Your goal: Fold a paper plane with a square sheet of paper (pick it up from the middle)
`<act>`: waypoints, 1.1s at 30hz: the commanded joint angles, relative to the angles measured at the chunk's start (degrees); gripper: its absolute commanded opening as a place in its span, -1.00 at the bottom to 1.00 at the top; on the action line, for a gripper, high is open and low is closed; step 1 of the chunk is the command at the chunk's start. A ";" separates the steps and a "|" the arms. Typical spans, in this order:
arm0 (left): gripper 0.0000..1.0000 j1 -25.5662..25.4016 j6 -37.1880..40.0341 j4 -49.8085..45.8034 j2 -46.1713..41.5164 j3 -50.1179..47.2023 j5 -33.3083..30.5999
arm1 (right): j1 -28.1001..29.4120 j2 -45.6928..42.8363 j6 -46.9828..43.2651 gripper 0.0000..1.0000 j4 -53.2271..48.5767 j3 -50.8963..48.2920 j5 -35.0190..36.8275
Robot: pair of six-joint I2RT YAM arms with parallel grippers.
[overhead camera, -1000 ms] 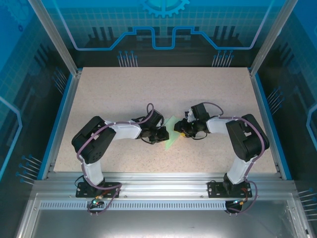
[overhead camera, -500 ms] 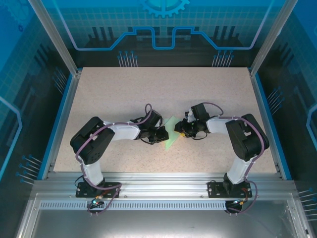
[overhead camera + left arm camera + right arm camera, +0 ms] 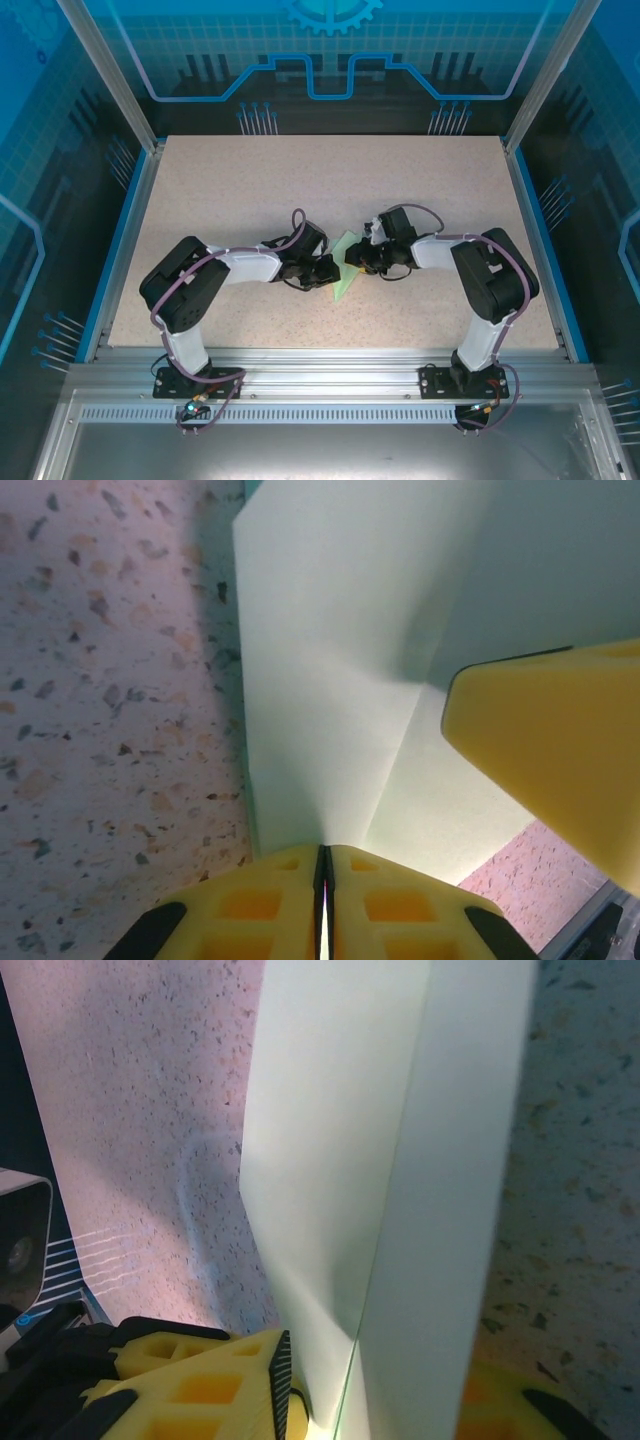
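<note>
Two tools meet near the middle of the speckled beige worktop [image 3: 300, 190], a little toward 6 o'clock from its centre in the top view. Between them stands the pale mint-green sheet of thin paper [image 3: 345, 265]. It is creased and partly lifted from the surface, with one narrow tip pointing toward 6 o'clock. The left tool [image 3: 324, 270] reaches it from 9 o'clock and the right tool [image 3: 360, 258] from 3 o'clock.

In the left wrist view, the two yellow fingers [image 3: 400, 905] of the left tool are pressed together at 6 o'clock of the picture. A thin bright edge of the sheet runs into the seam between them, so this tool is clamped on the paper. From there the sheet rises toward 12 o'clock, with a crease that goes toward 1 o'clock. One more yellow finger [image 3: 560, 740], belonging to the right tool, lies over the sheet at 3 o'clock of that picture.

In the right wrist view, the sheet goes from 6 o'clock up to 12 o'clock as two folded layers, a wide one toward 9 o'clock and a narrower strip toward 3 o'clock. One yellow finger [image 3: 200, 1385] is at 7 o'clock and the other at 5 o'clock, so they stand on both sides with the paper between them. Whether they really press on it, I cannot tell.
</note>
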 commanded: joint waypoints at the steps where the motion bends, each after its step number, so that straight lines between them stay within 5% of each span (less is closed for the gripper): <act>1: -0.74 0.55 1.16 -2.14 -1.66 -0.28 -1.09 | 0.70 0.25 -1.78 -0.41 -2.60 2.33 0.84; 15: -0.74 0.55 0.39 -0.82 -2.00 -1.32 -0.76 | 1.37 4.25 -3.80 -0.47 -0.83 4.59 -1.75; 24: -0.72 0.54 -0.28 1.12 -5.87 -3.36 -1.75 | 1.62 1.48 -6.72 -0.82 -5.59 5.87 0.19; 29: -0.70 0.57 -1.08 1.92 -11.85 -6.54 -5.98 | 2.55 -3.79 -12.15 -0.85 -16.87 9.28 6.99; 33: -0.66 0.58 -0.87 -2.25 -18.00 -8.06 -13.01 | 6.42 -8.56 -19.68 -0.82 -35.96 16.75 25.74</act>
